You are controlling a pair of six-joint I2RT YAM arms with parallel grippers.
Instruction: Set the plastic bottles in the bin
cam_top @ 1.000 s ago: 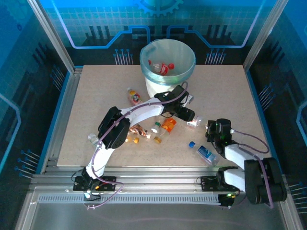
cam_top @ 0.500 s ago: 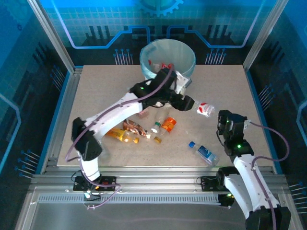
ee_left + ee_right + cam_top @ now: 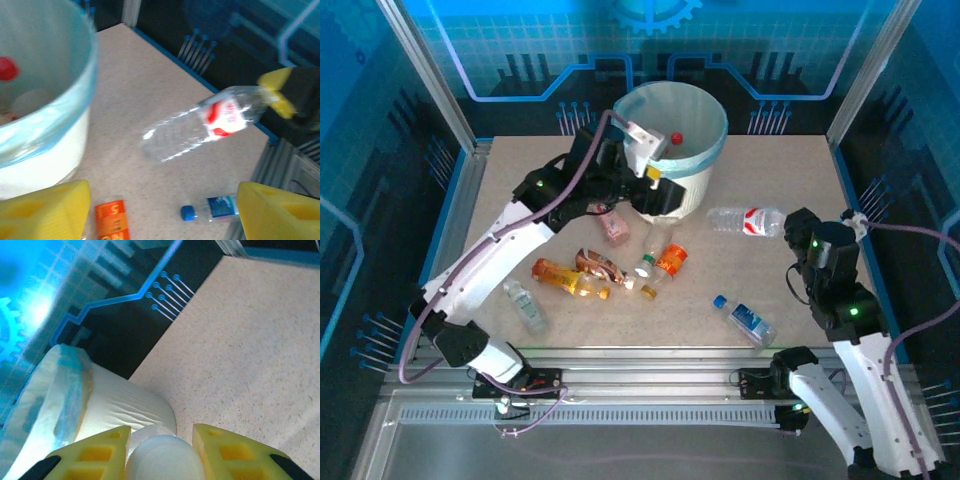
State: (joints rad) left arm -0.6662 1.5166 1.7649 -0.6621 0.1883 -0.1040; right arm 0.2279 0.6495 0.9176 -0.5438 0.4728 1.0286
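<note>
Blue-lit walls (image 3: 365,150) ring the speckled tabletop (image 3: 790,170); left gripper (image 3: 162,192) gapes empty, right gripper (image 3: 162,440) clamps a clear bottle (image 3: 745,220).

left end effector (image 3: 162,212) withdrawn, clear bottle (image 3: 200,125) shifted

The bin (image 3: 705,185) is white, and its bag liner is light blue. The table (image 3: 790,170) is beige with fine speckles. The clear bottle (image 3: 745,220) has a red-and-white label and a white cap. The left pincer (image 3: 162,205) and right pincer (image 3: 160,440) have yellow fingers. The blue-capped bottle (image 3: 744,318) carries a blue label. The orange bottle (image 3: 670,262) has an orange label. The back wall (image 3: 520,40) is bright blue, patterned with circuit lines and a gear.
</note>
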